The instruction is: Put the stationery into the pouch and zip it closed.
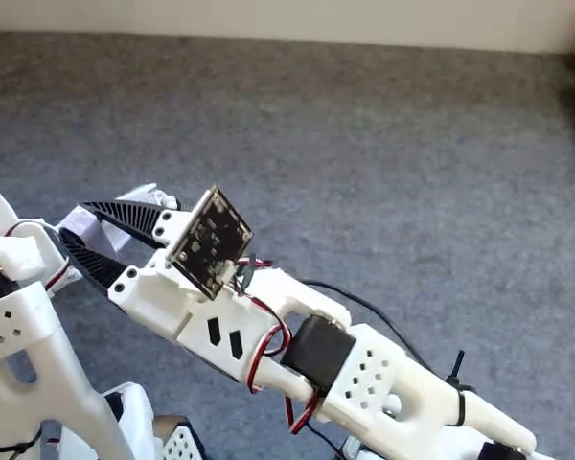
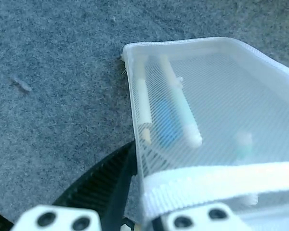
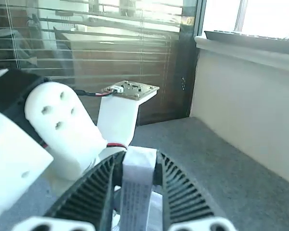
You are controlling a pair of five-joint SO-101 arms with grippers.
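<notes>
The right gripper [image 3: 138, 161] has its jaws pressed onto a small pale block with print on it. That is a thin hold. If the arm pulls harder or twists, the block could slide out and drop.

At the left gripper [image 2: 135, 187] the pouch's woven zip band [image 2: 207, 180] lies right against the gripper body. Whether that gripper is actually clamping it, I cannot tell.

Through the mesh I can see the stationery already inside: a white pen [image 2: 142, 103], a second pen with a pale teal barrel [image 2: 180, 113] and something blue [image 2: 166, 125] between them. They lie loose, pointing toward the band end. I cannot make out whether the zip is drawn. If it is still open and that end dips, I think the pens would slip out onto the grey tabletop [image 2: 53, 96].

The left arm [image 3: 58, 125] stands very near the right jaws, so a careless swing by either arm could knock the two together and shake the grip loose.
</notes>
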